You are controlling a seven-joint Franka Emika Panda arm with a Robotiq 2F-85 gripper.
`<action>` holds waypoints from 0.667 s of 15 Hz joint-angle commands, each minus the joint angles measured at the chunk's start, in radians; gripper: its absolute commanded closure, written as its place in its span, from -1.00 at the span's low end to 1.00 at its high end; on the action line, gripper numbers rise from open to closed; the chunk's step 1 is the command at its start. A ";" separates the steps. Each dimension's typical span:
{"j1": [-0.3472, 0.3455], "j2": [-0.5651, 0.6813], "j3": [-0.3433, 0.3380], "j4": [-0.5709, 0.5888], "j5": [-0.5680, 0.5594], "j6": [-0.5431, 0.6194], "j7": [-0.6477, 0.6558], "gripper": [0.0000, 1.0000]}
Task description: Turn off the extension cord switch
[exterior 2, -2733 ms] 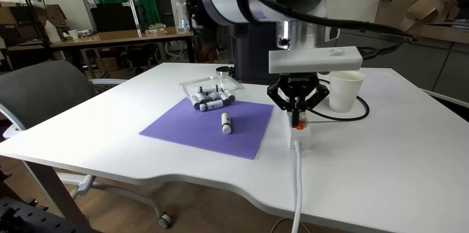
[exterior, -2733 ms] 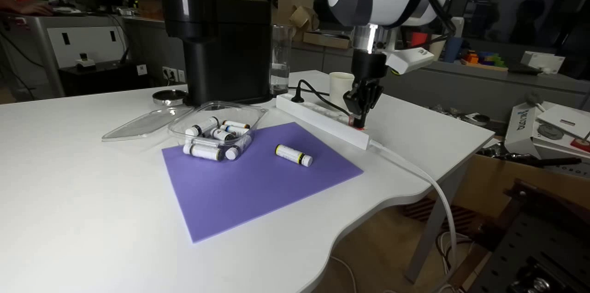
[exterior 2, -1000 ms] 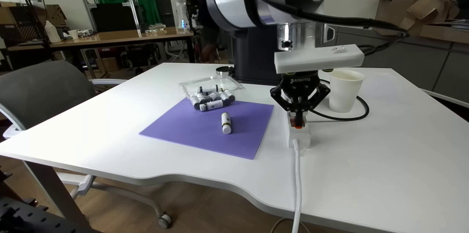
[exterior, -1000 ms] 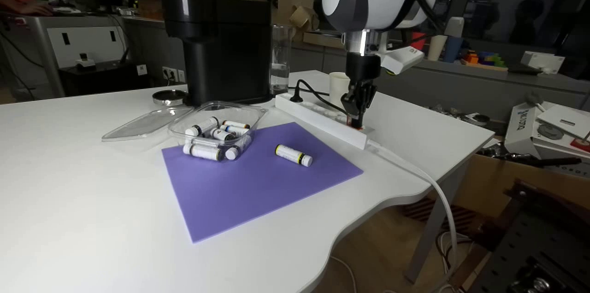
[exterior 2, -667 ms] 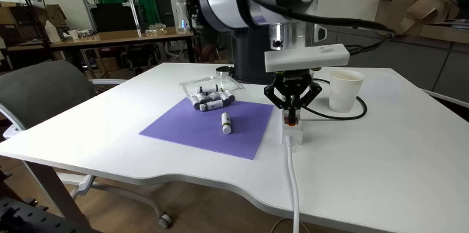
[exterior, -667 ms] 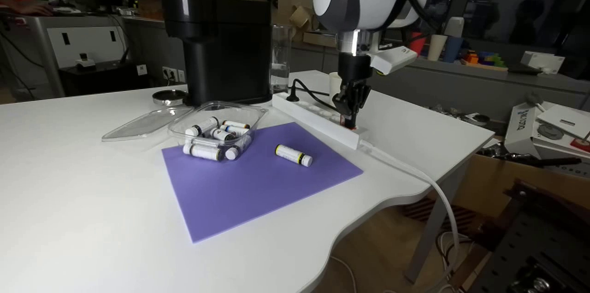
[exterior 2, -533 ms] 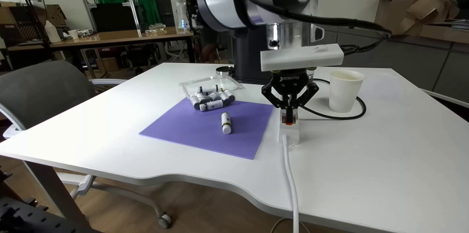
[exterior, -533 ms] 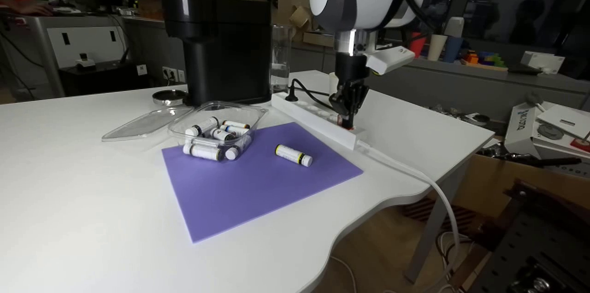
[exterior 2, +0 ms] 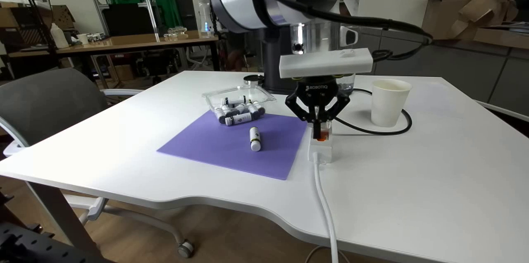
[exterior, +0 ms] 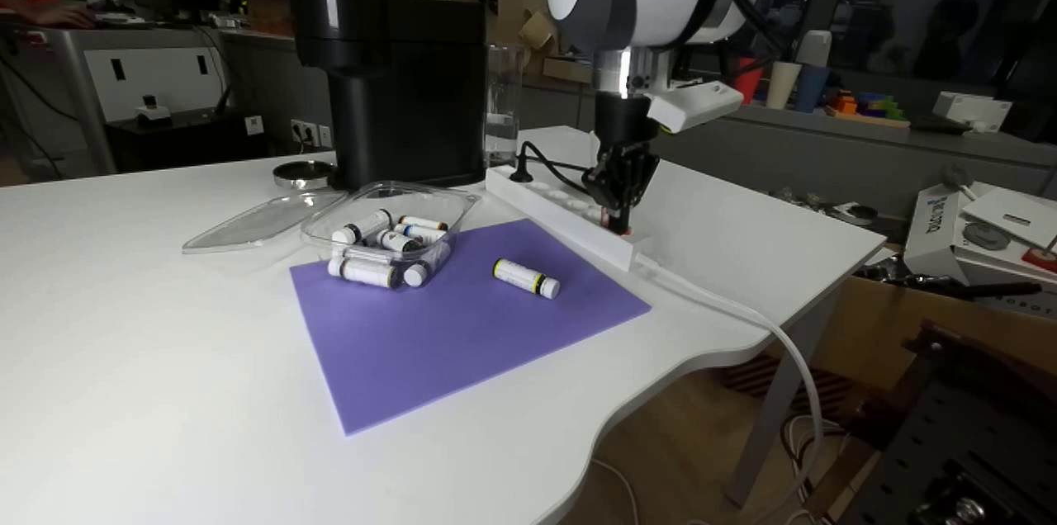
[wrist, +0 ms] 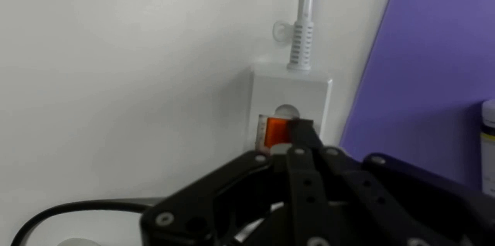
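The extension cord, a long white power strip, lies on the table in both exterior views (exterior: 561,219) (exterior 2: 326,155), with a black plug (exterior: 521,172) at its far end. Its cable end also shows in the wrist view (wrist: 288,91). The orange switch (wrist: 277,132) sits near the cable end, partly covered by my fingertips; a sliver shows in an exterior view (exterior 2: 322,139). My gripper (exterior 2: 317,135) points down, shut with nothing visible between its fingers. Its fingertips (wrist: 303,122) are at the switch's mat-side edge and look in contact; how hard they press cannot be told.
A purple mat (exterior: 462,327) lies beside the strip, with a white vial (exterior: 526,278) and a clear box (exterior: 388,236) of several vials. A white cup (exterior 2: 390,104) and black cable stand on the other side. A black coffee machine (exterior: 405,87) stands behind.
My gripper and the strip's cable end have slid left in both exterior views, toward the mat. Over the last half second the fingertips shifted off the switch's middle to its mat side, exposing more orange.
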 commanded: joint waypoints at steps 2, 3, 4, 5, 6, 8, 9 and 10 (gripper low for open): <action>0.027 -0.125 -0.016 -0.117 -0.015 0.023 0.053 1.00; 0.032 -0.144 -0.020 -0.130 -0.020 0.034 0.056 1.00; 0.038 -0.165 -0.024 -0.143 -0.023 0.045 0.060 0.48; 0.042 -0.183 -0.027 -0.154 -0.024 0.055 0.061 0.46; 0.048 -0.200 -0.032 -0.160 -0.027 0.056 0.065 0.34; 0.056 -0.229 -0.036 -0.162 -0.025 0.029 0.065 0.09; 0.057 -0.239 -0.035 -0.160 -0.023 0.017 0.058 -0.07; 0.057 -0.247 -0.031 -0.157 -0.019 0.002 0.049 -0.20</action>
